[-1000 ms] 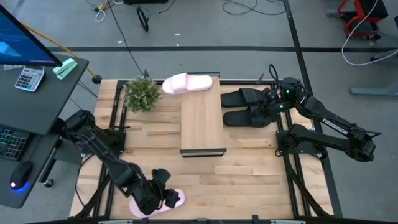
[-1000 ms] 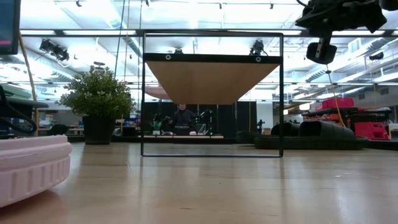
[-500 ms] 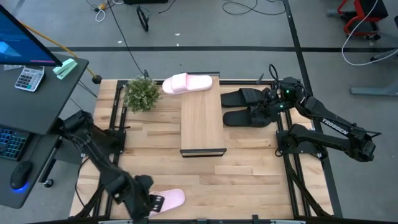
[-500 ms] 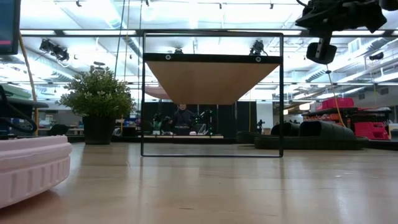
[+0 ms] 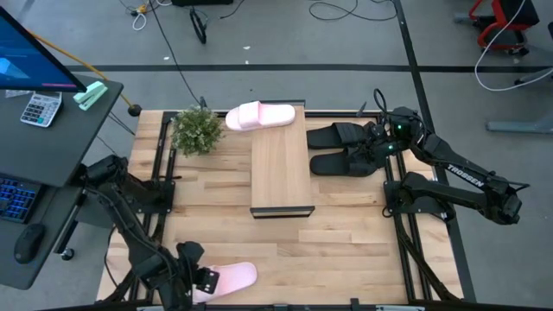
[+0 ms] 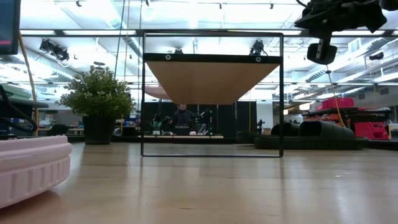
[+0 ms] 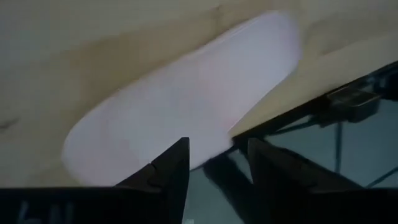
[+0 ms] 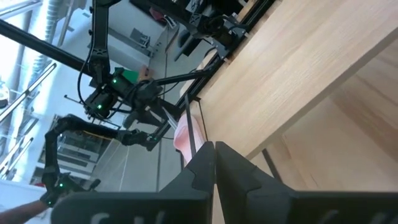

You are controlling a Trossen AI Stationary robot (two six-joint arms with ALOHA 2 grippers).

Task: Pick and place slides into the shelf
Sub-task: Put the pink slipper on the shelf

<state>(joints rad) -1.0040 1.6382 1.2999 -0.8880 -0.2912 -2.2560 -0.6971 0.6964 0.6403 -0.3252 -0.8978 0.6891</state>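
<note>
We see two pale pink slides, two matte black slides, a light wood-grain shelf, and a green plant.

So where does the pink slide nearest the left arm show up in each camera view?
High view: near pink slide at the table's front edge, bottom left, beside the left gripper.
Low view: its side fills the bottom left corner.
Left wrist view: a pale oval across the middle, past the fingers.
Right wrist view: not clearly in it.
Shared landmark: the shelf.
</note>
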